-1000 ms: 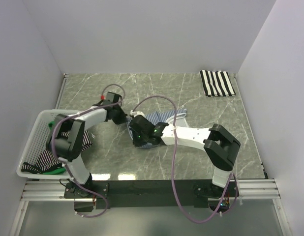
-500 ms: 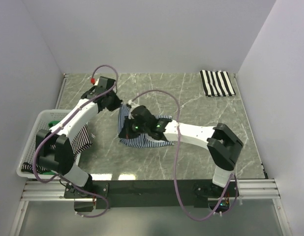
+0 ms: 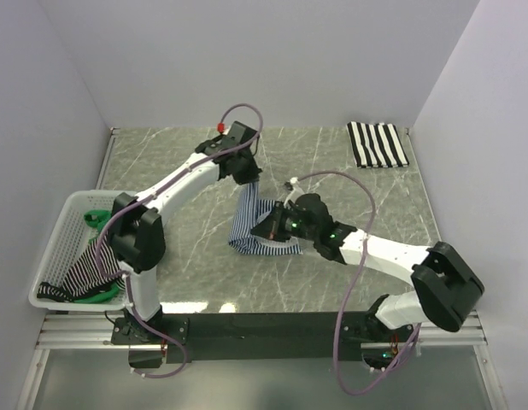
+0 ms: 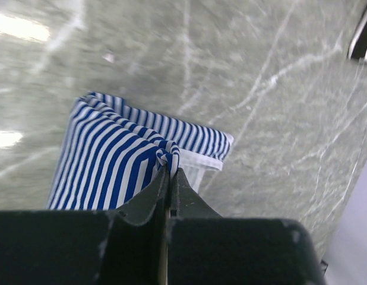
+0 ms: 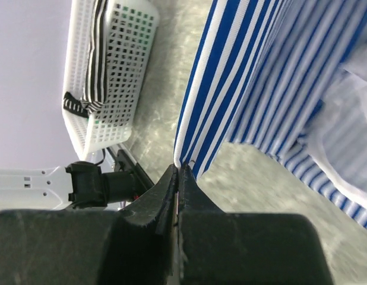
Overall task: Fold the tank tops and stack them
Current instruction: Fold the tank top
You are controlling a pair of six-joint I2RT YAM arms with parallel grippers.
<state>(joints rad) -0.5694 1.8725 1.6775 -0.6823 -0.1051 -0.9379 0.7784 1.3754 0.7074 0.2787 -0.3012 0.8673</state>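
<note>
On grey marble table [image 3: 349, 196]: one black-and-white top [image 3: 377, 143] folded, back right. Left gripper [image 4: 170, 171] and right gripper [image 5: 178, 169] both pinched onto navy-striped top [image 3: 251, 224], lifted, not yet folded. More striped tops [image 3: 85, 278] waiting in basket [image 3: 72, 198].

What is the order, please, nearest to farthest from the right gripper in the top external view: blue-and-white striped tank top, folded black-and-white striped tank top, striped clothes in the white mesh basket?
1. Blue-and-white striped tank top, pinched in the right gripper.
2. Folded black-and-white striped tank top, far right corner.
3. Striped clothes in the white mesh basket, near left.
</note>
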